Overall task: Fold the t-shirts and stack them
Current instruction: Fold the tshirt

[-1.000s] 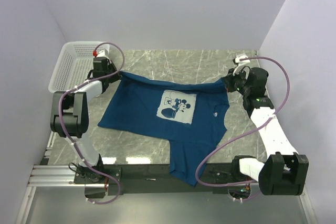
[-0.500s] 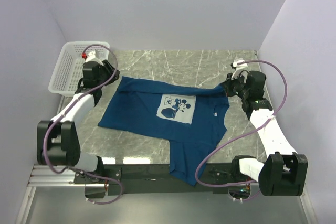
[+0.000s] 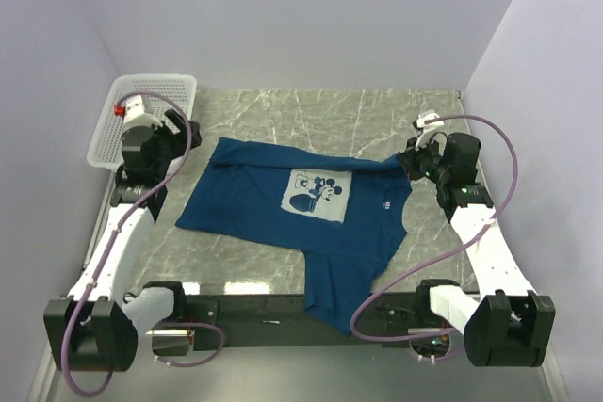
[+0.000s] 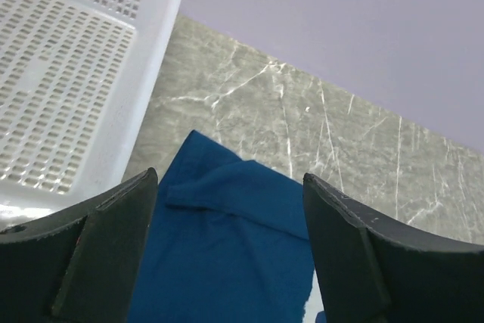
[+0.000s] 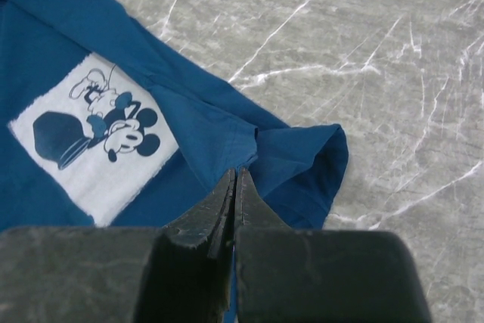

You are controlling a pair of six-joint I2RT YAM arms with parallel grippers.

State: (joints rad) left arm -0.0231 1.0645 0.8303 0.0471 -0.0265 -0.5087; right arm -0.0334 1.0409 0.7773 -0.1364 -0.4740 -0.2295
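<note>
— Why are your right fingers [image 5: 234, 187] pressed together?

— I am pinching a fold of the t-shirt [image 3: 283, 223] near one sleeve, I think, though the tips are hiding the cloth. That is lifting that side off the desk [image 3: 311, 110].

— And the left?

— My left fingers [image 4: 229, 187] are standing spread and holding nothing, hovering above the shirt's far left corner beside the basket [image 3: 141, 101]. The shirt is lying print-up between both hands, its end hanging over the near edge.

Between the spread jaws of my left gripper [image 4: 229, 178], the dark blue short-sleeved cloth t-shirt [image 4: 227, 262] runs out past the bottom edge. To their left, the white plastic mesh basket [image 4: 128, 111] is cut off also. My closed right gripper [image 5: 234, 175] covers the cloth at its tips.
</note>
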